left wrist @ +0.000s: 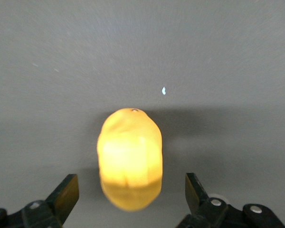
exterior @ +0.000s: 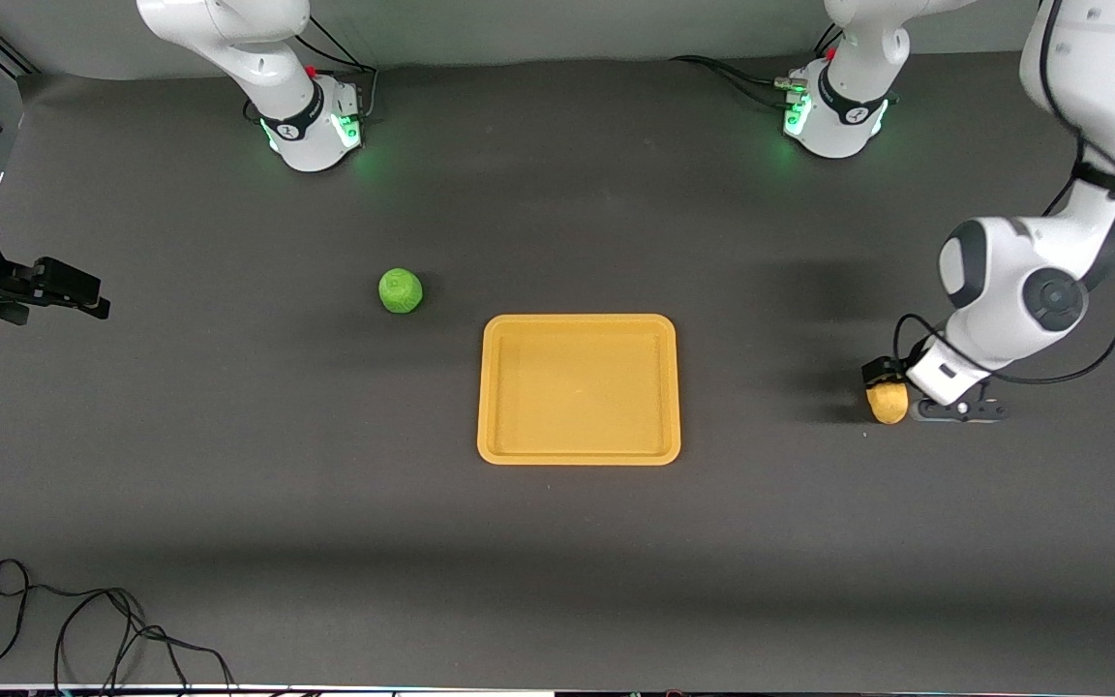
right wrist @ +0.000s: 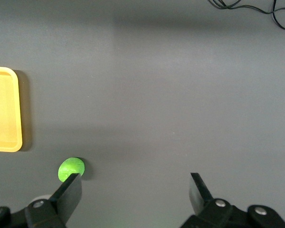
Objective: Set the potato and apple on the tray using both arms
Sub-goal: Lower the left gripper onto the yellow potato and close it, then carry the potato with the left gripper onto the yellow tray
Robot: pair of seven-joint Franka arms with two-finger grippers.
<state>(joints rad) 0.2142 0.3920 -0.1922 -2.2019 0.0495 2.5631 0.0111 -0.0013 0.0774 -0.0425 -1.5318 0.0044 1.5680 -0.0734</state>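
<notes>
The yellow-tan potato (exterior: pixel 888 404) lies on the dark table toward the left arm's end. My left gripper (exterior: pixel 896 392) is low over it and open. In the left wrist view the potato (left wrist: pixel 129 152) sits between the two fingers (left wrist: pixel 66 192) with a gap on each side, and the gripper (left wrist: pixel 131 192) does not touch it. The green apple (exterior: pixel 401 290) lies on the table beside the orange-yellow tray (exterior: pixel 495 387), toward the right arm's end. My right gripper (exterior: pixel 74 290) is open and empty, raised at the right arm's end of the table. Its wrist view (right wrist: pixel 135 190) shows the apple (right wrist: pixel 70 167) and a tray corner (right wrist: pixel 4 109).
The arms' green-lit bases (exterior: pixel 316 126) (exterior: pixel 833 116) stand at the edge farthest from the front camera. A black cable (exterior: pixel 83 620) lies coiled near the front corner at the right arm's end, and also shows in the right wrist view (right wrist: pixel 256 9).
</notes>
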